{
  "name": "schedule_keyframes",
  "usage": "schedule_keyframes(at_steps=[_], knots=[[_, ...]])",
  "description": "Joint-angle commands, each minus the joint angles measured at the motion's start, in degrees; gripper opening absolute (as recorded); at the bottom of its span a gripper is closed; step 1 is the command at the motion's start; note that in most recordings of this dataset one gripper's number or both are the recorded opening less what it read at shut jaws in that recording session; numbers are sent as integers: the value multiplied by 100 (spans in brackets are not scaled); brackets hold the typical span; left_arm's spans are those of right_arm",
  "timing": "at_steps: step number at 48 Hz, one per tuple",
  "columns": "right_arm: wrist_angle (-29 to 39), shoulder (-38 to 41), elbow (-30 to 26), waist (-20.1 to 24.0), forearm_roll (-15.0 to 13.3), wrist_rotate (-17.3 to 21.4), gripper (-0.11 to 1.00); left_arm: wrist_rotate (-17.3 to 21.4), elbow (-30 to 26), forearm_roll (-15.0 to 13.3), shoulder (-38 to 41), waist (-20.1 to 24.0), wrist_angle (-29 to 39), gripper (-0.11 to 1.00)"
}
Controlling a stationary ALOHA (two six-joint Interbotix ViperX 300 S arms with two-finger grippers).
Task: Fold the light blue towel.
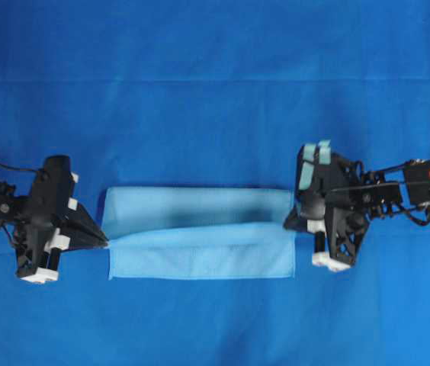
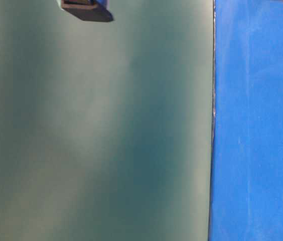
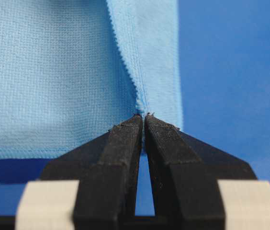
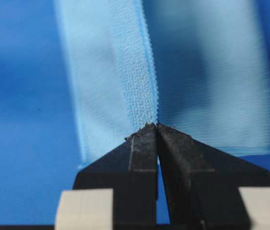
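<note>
Blue table cover [image 1: 215, 76] under towel [image 1: 200, 229]. Left claw [image 3: 143, 117] and right claw [image 4: 156, 125] each pinch a hem corner, mid-fold. Best to carry both evenly, aligning edges before release.

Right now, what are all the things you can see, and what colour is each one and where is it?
towel: one, light blue, in the middle of the table, partly folded, with its hem pinched at both ends.
table cloth: one, dark blue, spread under everything.
wall: one, grey-green, only in the table-level view, beside the blue cloth.
left gripper: one, black with white parts, at the towel's left end, shut on its hem.
right gripper: one, black with white parts and pale blue tape, at the towel's right end, shut on its hem.
</note>
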Motion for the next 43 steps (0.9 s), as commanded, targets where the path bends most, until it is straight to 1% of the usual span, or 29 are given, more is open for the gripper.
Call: schedule_keyframes(at_steps=[1, 7, 11, 19, 30, 34, 41, 43], knots=[[-18, 114, -158, 97, 9, 105, 2, 9, -185, 9, 272, -105, -44, 1], [-9, 369, -272, 176, 0, 316, 2, 0, -343, -9, 642, -149, -88, 2], [-9, 431, -325, 229, 9, 369, 2, 0, -422, -9, 738, -211, -167, 2], [-18, 439, -352, 396, 9, 404, 2, 0, -483, -9, 782, -396, -237, 2], [-9, 466, -360, 457, 9, 404, 2, 9, -510, -9, 791, -422, -237, 4], [-9, 466, -360, 457, 9, 404, 2, 9, -527, -9, 791, -413, -237, 9], [-9, 457, -378, 466, 9, 413, 3, 9, -606, -9, 782, -413, -237, 32], [0, 439, -378, 457, 9, 413, 5, 9, -642, -9, 756, -413, -220, 39]])
